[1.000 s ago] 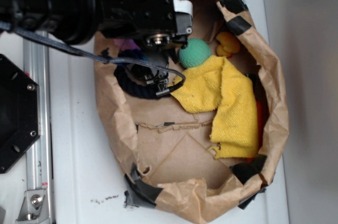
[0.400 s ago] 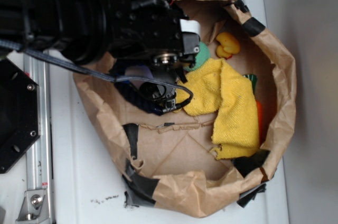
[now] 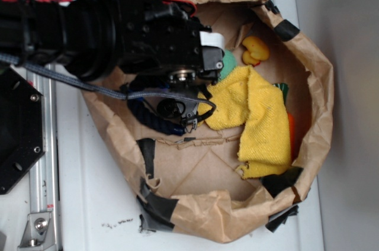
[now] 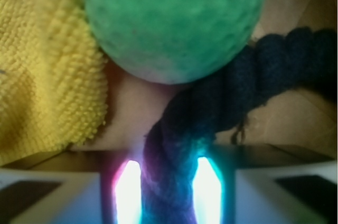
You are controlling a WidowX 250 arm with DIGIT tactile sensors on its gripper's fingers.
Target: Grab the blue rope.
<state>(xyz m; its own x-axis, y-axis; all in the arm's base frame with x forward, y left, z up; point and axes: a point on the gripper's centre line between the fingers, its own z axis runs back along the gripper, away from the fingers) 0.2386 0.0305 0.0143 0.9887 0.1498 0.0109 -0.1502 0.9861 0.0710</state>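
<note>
The blue rope point(image 3: 148, 118) curves along the left inside of the brown paper bag point(image 3: 317, 91), its shiny blue bound end point(image 3: 177, 130) just below my gripper point(image 3: 177, 115). In the wrist view the dark twisted blue rope point(image 4: 222, 102) runs from the upper right down between my two glowing fingers, filling the gap, with both pads against it. My gripper point(image 4: 169, 192) is shut on the rope. The arm hides most of the rope's upper part from outside.
A green ball point(image 4: 174, 18) lies right against the rope, partly hidden under the arm point(image 3: 228, 61). A yellow cloth point(image 3: 254, 115) covers the bag's middle right. A yellow duck point(image 3: 254, 50) and an orange thing point(image 3: 291, 135) sit by the bag wall. A black base point(image 3: 18, 132) stands left.
The arm has dropped lower into the bag, onto the rope, covering most of the green ball. The bag's left wall and rim shifted and spread as it came down.
</note>
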